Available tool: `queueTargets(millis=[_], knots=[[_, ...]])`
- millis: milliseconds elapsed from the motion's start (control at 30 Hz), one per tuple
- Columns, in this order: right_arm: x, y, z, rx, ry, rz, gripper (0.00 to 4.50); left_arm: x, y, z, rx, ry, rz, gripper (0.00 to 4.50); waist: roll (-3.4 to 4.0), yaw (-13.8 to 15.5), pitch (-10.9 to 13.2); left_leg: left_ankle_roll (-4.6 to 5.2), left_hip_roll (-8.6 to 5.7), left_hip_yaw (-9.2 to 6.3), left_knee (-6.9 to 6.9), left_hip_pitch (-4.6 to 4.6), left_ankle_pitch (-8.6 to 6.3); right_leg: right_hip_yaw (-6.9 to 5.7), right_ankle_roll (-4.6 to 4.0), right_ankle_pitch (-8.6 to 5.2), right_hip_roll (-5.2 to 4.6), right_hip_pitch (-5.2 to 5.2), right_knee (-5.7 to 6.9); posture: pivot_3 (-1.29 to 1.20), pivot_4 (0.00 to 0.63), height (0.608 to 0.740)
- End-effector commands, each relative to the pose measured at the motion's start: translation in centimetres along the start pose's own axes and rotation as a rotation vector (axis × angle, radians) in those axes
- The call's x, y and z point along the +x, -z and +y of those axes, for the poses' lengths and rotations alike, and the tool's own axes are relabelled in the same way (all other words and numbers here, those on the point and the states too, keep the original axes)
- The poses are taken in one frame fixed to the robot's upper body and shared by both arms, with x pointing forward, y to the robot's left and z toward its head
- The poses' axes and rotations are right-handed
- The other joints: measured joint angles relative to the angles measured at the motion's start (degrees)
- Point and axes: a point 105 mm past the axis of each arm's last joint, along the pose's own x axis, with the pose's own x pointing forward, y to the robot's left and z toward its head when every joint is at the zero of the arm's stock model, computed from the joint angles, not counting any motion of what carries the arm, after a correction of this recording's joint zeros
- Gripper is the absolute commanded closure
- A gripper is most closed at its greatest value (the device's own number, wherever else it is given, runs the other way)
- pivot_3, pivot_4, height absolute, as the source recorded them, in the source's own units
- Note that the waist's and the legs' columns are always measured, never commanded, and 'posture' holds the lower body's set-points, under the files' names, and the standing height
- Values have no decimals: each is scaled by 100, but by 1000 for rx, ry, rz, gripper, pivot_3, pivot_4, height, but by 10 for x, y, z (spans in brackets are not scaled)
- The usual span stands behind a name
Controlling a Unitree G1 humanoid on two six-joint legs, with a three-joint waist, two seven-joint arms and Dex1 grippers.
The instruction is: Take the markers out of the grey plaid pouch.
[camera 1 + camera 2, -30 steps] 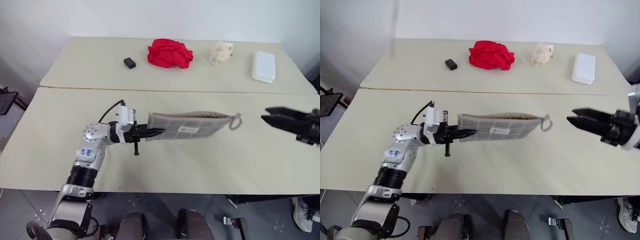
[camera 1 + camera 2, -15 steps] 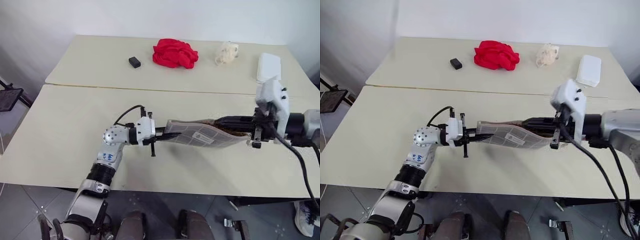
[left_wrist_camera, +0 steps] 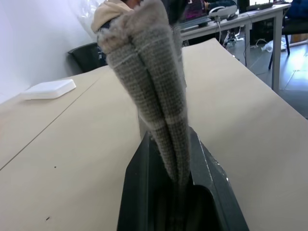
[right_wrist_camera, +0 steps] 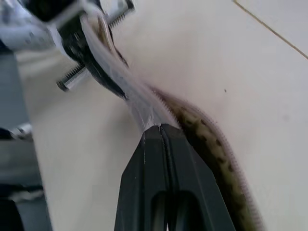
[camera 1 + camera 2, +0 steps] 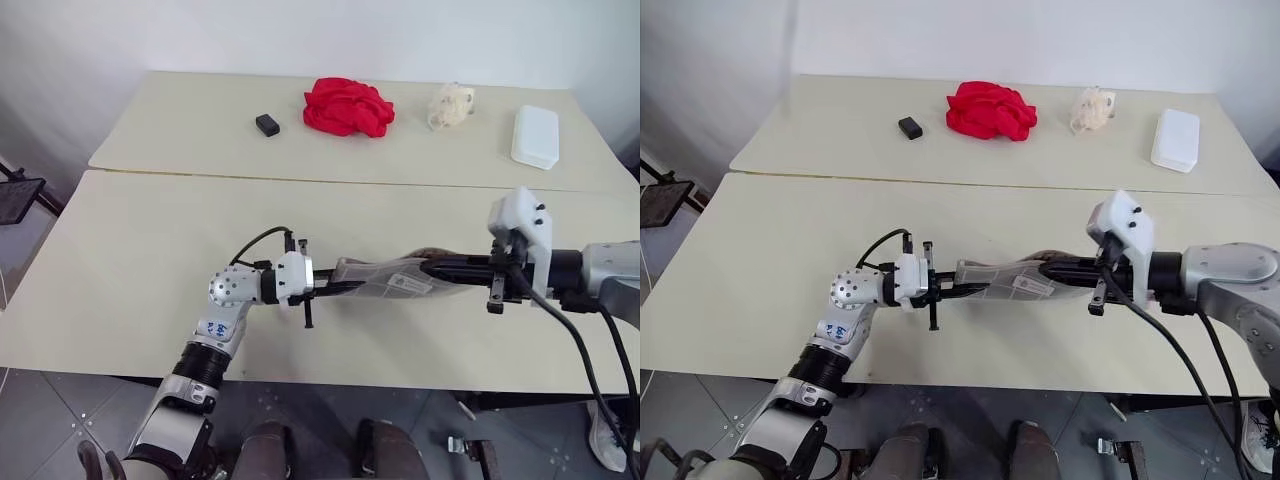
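Observation:
The grey plaid pouch point(image 5: 385, 280) hangs level just above the front table, stretched between my two grippers. My left gripper point(image 5: 335, 288) is shut on its closed end; the left wrist view shows the fabric point(image 3: 149, 72) pinched between the two fingers point(image 3: 132, 192). My right gripper point(image 5: 432, 268) points left at the pouch's open end. It is shut, and its tips point(image 4: 161, 126) lie against the edge of the mouth, beside the dark spotted lining point(image 4: 211, 139). I cannot tell whether anything is pinched there. The markers are hidden.
On the far table lie a small black block point(image 5: 266, 124), a crumpled red cloth point(image 5: 347, 106), a cream crumpled lump point(image 5: 448, 104) and a white rectangular box point(image 5: 534, 135). A seam point(image 5: 300, 180) separates the two tables. Cables trail from both wrists.
My right gripper came in from the right, reached the pouch's open end and shut. My left gripper shifted right and down a little with the pouch, which now sags. The camera also shifted.

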Motion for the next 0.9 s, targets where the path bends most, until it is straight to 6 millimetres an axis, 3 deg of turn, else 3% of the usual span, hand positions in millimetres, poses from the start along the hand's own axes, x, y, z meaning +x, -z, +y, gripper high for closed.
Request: queueTargets(millis=[33, 133, 367, 533, 900], knots=[[-14, -26, 4, -21, -40, -99, 4471, 1, -5, -2, 35, 11, -5, 4500, 0, 1, 0, 0, 0, -1, 0, 0, 0, 0, 0, 0, 0, 0, -1, 0, 150, 740], [-16, -18, -7, -19, 18, -46, 4471, 2, -5, -3, 34, 9, -7, 4500, 0, 7, 0, 1, 0, -3, 2, 2, 0, -2, 0, 0, -1, 5, -1, 0, 150, 740], [-9, 6, -3, -73, 15, 81, 4471, 4, -5, -2, 36, 2, -15, 4500, 0, 4, 0, 1, 0, 0, 2, 1, -1, 0, 0, 0, 0, 3, 0, 0, 150, 740], [-6, 25, -23, -52, 153, 187, 4471, 4, -6, -4, 36, 8, -19, 4500, 0, 1, 0, 1, 0, 0, 3, 2, -1, 1, 0, 0, -1, 3, 1, 0, 150, 740], [21, 41, -10, -129, 133, 349, 4471, 2, -9, -9, -1, -2, -44, 4500, 0, -13, 0, 1, 2, -1, 3, 2, 0, 0, 0, 0, 0, 2, 1, 0, 150, 740]])
